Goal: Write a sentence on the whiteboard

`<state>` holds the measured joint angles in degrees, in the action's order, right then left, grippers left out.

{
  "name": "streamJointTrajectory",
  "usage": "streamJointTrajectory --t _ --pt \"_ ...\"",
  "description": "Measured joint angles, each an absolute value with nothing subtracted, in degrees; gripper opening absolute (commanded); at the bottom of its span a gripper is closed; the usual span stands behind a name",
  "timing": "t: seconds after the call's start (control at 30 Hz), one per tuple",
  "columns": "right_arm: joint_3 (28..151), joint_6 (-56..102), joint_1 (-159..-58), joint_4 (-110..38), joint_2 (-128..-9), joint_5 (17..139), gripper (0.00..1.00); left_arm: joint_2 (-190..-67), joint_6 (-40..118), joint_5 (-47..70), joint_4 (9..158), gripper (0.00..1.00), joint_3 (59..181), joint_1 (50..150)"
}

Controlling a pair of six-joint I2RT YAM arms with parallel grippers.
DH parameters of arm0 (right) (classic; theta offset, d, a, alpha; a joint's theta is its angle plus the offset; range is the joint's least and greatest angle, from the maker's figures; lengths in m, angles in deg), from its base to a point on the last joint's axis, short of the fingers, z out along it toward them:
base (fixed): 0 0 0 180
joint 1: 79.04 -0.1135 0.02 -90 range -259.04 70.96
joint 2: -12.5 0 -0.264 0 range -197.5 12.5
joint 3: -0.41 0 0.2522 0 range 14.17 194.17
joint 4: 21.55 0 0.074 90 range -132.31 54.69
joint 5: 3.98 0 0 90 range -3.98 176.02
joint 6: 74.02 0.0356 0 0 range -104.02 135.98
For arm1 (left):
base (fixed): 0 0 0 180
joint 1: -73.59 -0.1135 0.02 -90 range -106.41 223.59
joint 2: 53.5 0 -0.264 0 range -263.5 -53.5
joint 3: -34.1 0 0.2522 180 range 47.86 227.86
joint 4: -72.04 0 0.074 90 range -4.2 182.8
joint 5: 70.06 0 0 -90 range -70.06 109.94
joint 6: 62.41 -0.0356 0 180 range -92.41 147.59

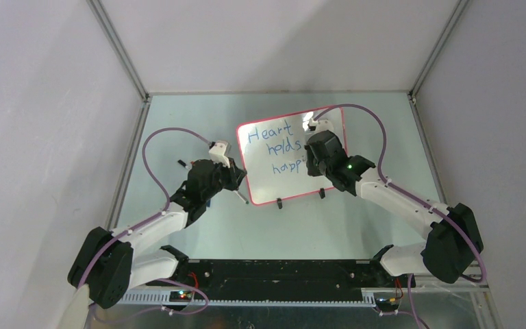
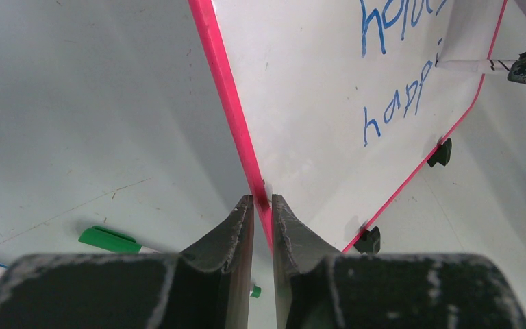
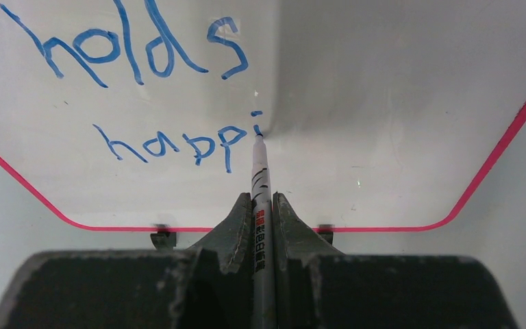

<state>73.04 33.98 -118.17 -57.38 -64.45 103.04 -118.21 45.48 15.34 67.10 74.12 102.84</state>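
The small glossy white red-framed whiteboard (image 1: 267,186) sat mid-table, at 12 o'clock from the bases. The left gripper (image 2: 262,205) was clamped on its frame at 8 o'clock. The right gripper (image 3: 263,203) pinched a slim white marker (image 3: 259,177), its tip touching the board at 3 o'clock of "happi" in the blue handwritten sentence (image 1: 279,148).

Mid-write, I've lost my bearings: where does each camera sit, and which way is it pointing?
Top external: above and behind the robot, looking down on the whiteboard; left arm and right arm show.
Left wrist: on the left gripper, looking along the board's red edge that it clamps; its fingers show.
Right wrist: on the right gripper, facing the board; its fingers hold the marker, tip at "happi".
Shared: both wrist views show "happi" and the black feet.
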Motion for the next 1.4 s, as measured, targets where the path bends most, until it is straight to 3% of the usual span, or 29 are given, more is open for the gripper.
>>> streamJointTrajectory --t 1.4 --pt "72.1 33.9 -117.0 -58.6 -61.8 103.1 0.0 -118.2 45.5 15.3 67.1 0.2 74.1 102.8"
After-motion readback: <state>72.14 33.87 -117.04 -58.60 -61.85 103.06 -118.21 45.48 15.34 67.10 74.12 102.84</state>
